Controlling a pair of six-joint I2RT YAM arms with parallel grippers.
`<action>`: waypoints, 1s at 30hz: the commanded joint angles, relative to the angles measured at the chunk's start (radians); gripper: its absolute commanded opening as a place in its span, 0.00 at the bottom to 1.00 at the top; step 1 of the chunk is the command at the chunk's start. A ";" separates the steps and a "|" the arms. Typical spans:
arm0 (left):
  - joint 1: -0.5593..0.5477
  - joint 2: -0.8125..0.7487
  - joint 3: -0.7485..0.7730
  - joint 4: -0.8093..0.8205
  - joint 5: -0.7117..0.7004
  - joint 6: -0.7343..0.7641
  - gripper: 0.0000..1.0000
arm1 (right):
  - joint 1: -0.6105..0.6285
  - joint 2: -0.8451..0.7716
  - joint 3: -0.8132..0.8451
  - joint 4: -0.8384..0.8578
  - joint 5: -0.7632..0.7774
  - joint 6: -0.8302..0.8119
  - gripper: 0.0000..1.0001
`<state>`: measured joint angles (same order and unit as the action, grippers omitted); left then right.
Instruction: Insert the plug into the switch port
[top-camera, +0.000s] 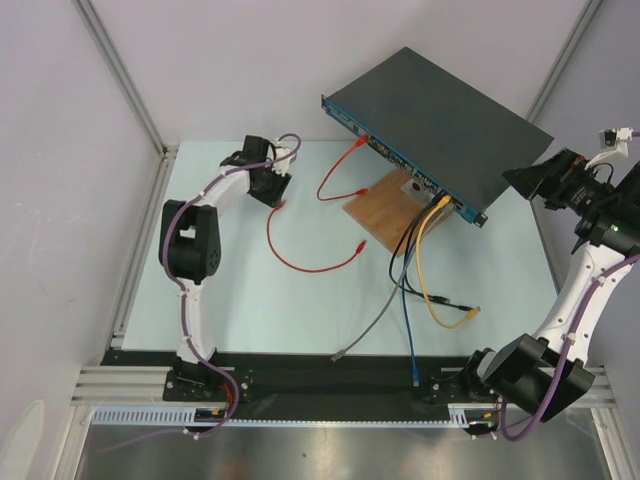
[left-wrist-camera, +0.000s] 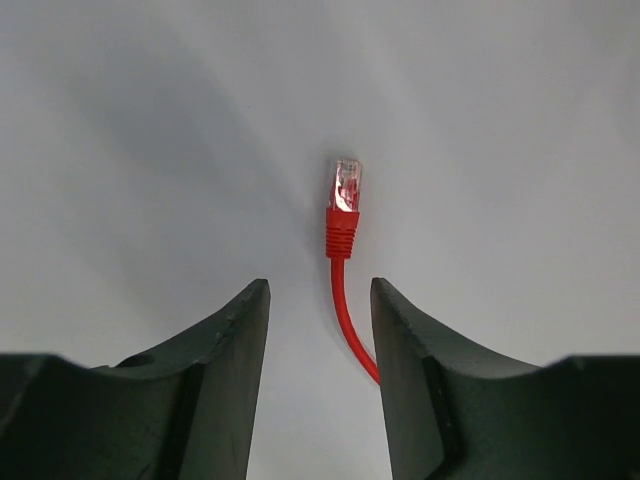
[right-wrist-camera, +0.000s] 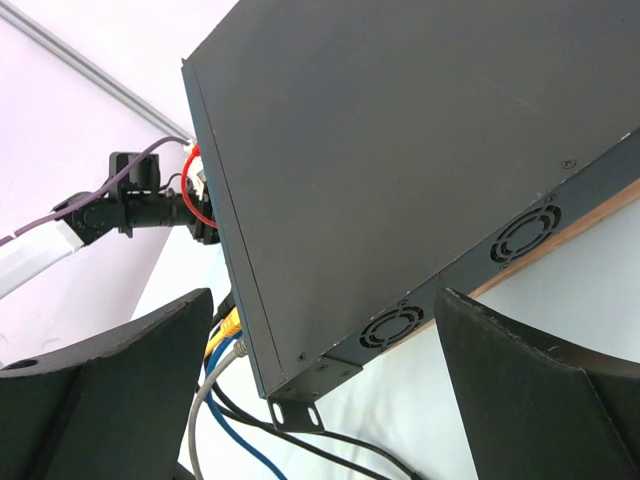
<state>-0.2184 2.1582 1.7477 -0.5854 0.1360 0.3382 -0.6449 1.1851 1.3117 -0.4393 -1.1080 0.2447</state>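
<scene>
The switch (top-camera: 440, 115) is a flat black box at the back, resting tilted on a board, with its blue front face (top-camera: 395, 158) turned to the front left. A red cable (top-camera: 300, 262) lies on the table, and its clear-tipped red plug (left-wrist-camera: 345, 190) lies just ahead of my left gripper (left-wrist-camera: 320, 290). That gripper is open, and the cable runs between its fingers close to the right finger (left-wrist-camera: 420, 380). From above, the left gripper (top-camera: 276, 196) hovers over the plug end. My right gripper (right-wrist-camera: 322, 300) is wide open in the air off the switch's right side and does not touch it.
A brown wooden board (top-camera: 385, 212) lies under the switch's front. A second red cable (top-camera: 335, 180) and yellow (top-camera: 430, 270), blue (top-camera: 408, 330), grey (top-camera: 375, 320) and black cables hang from the switch's ports onto the table. Frame posts stand at the back corners.
</scene>
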 joint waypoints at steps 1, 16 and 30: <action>0.002 0.037 0.042 0.039 0.025 0.022 0.50 | 0.004 -0.013 0.052 -0.015 0.017 -0.033 1.00; 0.010 0.055 -0.016 0.058 0.005 0.012 0.10 | 0.071 -0.018 0.064 -0.033 0.048 -0.050 1.00; 0.040 -0.536 -0.051 0.035 0.273 -0.027 0.00 | 0.330 -0.188 -0.071 0.204 0.103 0.059 0.97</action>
<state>-0.1650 1.7721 1.6642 -0.5468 0.2733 0.3130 -0.3523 1.0325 1.2453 -0.3794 -1.0061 0.2539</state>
